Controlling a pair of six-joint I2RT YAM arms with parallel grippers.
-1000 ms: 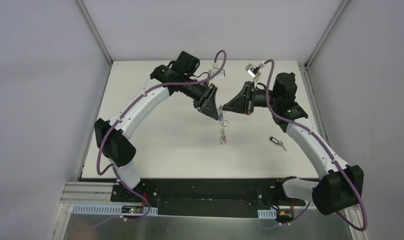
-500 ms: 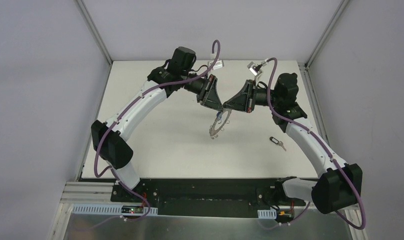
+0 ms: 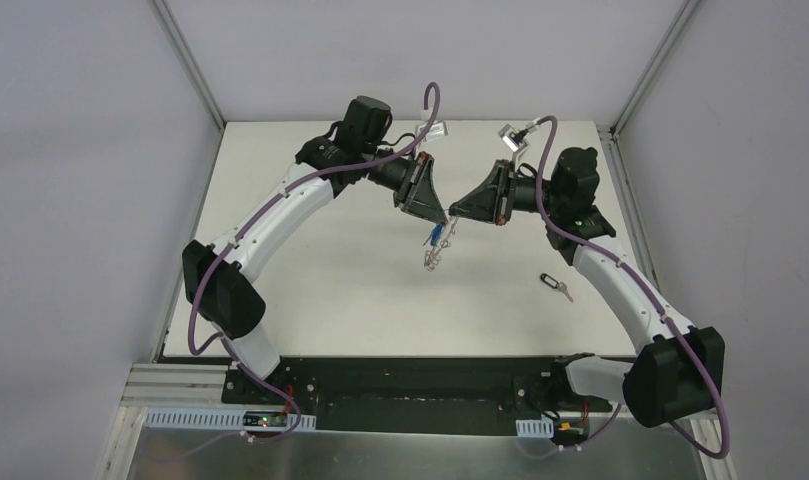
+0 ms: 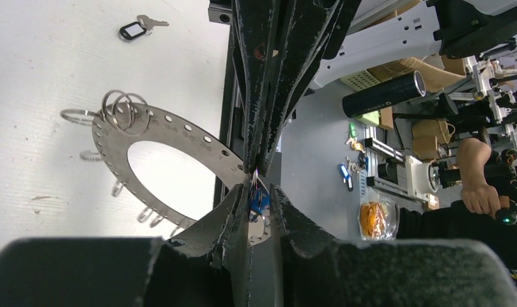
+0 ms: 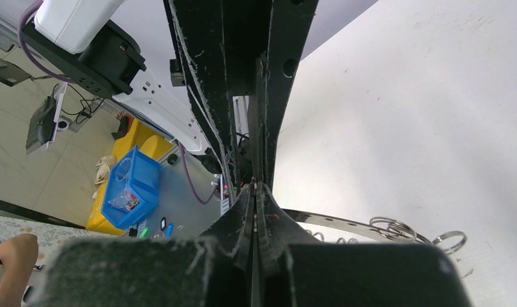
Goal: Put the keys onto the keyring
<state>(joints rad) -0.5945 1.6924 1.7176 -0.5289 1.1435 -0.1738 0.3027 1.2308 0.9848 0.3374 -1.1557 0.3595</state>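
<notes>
While both arms arch inward tip-to-tip, right claw (image 5: 254, 185) pinches the keyring (image 4: 179, 132).

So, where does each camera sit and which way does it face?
Top external: above, behind the robot, facing down at the table; left arm and right arm show.
Left wrist: on that arm, facing along the left hand to the keyring.
Right wrist: on that arm, facing along the right hand, shut on the keyring.
Shared: all see the keyring; top and left wrist, the black key.
</notes>
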